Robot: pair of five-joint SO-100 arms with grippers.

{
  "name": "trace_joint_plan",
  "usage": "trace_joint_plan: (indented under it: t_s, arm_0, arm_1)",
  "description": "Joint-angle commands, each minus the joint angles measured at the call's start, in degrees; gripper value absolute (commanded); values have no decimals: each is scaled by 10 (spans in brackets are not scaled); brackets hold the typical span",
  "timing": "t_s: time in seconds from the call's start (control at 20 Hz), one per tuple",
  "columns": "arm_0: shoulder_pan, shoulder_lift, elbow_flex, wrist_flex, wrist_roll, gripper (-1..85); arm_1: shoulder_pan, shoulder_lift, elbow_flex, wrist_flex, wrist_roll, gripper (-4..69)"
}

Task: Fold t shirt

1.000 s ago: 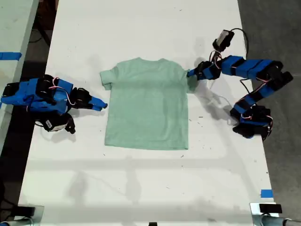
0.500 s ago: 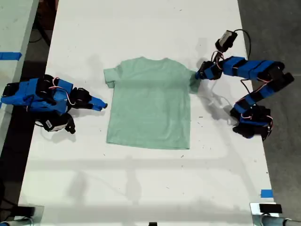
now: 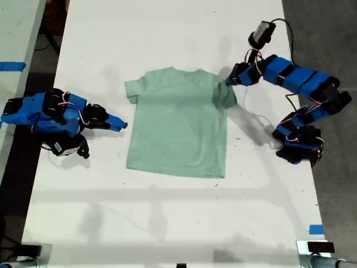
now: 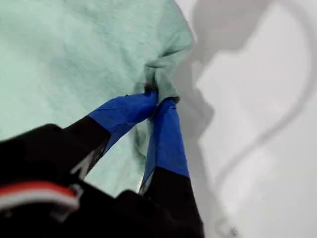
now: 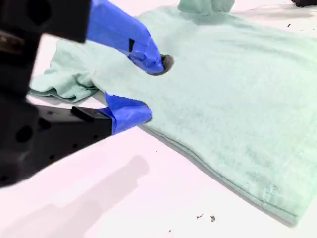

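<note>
My first pincer (image 4: 158, 101) is clamped on the sleeve (image 4: 166, 74) of the shirt (image 3: 177, 125), which lies flat on the counter (image 3: 167, 33) and spreads away from the tips. This looks like the opening step: the sleeve fold, which calls for carrying the sleeve inward over the body. My second pincer (image 5: 143, 89) stands open just beside the opposite sleeve (image 5: 64, 82), gripping nothing.
</note>
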Motion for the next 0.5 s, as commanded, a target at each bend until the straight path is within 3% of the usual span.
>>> trace_joint_plan:
  t_s: [0.0,0.25,0.4,0.45]
  arm_0:
    - [-3,3,7,-5,3,122]
    - [-3,3,7,-5,3,122]
    - [-3,3,7,-5,3,122]
    - [-3,3,7,-5,3,122]
  arm_1:
    - [-66,23,-98,4,-16,7]
    - [-198,-81,-143,-74,-26,7]
    - [-238,-200,-249,-69,-32,8]
    - [-248,-244,-301,-47,-35,137]
